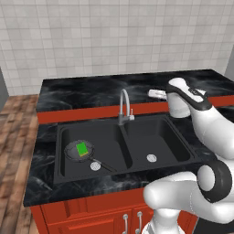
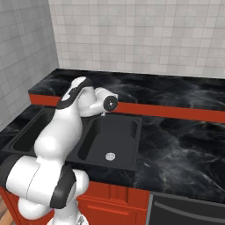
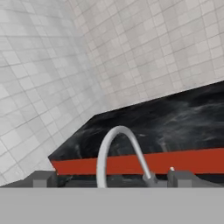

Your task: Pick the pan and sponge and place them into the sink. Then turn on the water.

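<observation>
The pan (image 1: 78, 151) lies in the left basin of the black sink (image 1: 137, 119), its handle pointing toward the front right. The green sponge (image 1: 82, 149) rests inside the pan. My gripper (image 1: 152, 93) hovers over the back counter, to the right of the silver gooseneck faucet (image 1: 122, 104) and level with its arch. In the hand view the faucet (image 3: 114, 151) curves up between my open fingertips (image 3: 43, 179), and my gripper (image 3: 111, 179) holds nothing. The water is out of view.
The right basin holds only its round drain (image 1: 151, 158) (image 2: 110, 155). A red band (image 2: 176, 112) runs along the raised back counter. A tiled wall (image 1: 119, 36) stands behind it. Dark marble counter (image 2: 184, 149) stretches to the right of the sink.
</observation>
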